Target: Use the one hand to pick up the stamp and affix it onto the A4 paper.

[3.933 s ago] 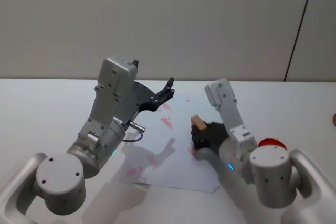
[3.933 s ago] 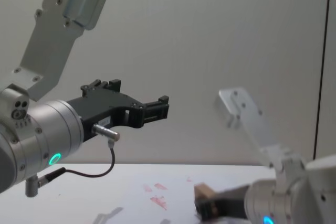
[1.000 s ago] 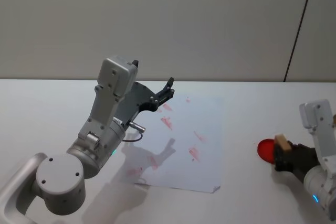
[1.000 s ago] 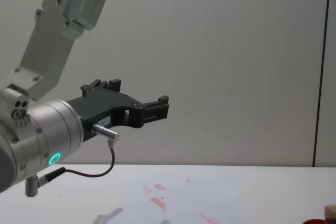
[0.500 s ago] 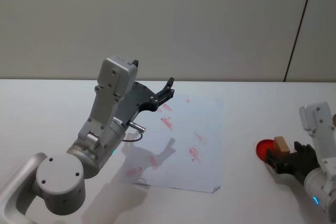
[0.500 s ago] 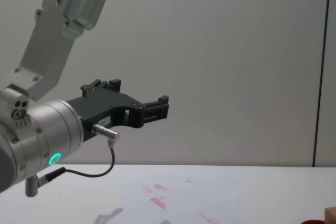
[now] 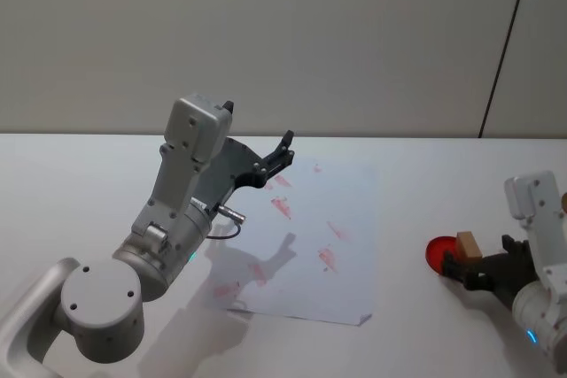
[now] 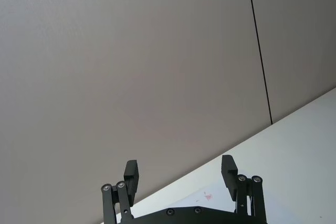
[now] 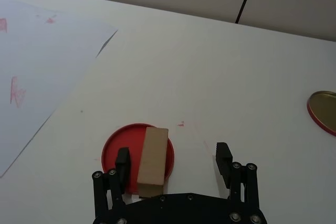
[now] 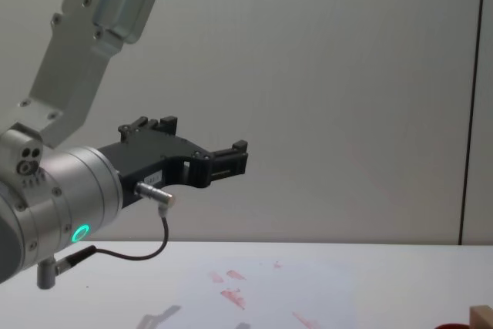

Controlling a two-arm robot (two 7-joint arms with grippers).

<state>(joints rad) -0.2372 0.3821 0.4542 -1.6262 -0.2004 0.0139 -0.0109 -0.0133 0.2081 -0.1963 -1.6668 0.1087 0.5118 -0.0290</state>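
On the right side of the white desk (image 7: 89, 183), the right end effector (image 9: 173, 161) sits low with its fingers spread wide, gripping nothing. Between those fingers the stamp (image 9: 152, 155), a tan wooden block, rests on a round red pad (image 9: 137, 148), apart from both fingers. Well to the left lies the A4 paper (image 7: 310, 245) with red marks. Above the paper's far left part, the left end effector (image 8: 181, 174) hangs raised, fingers open and empty.
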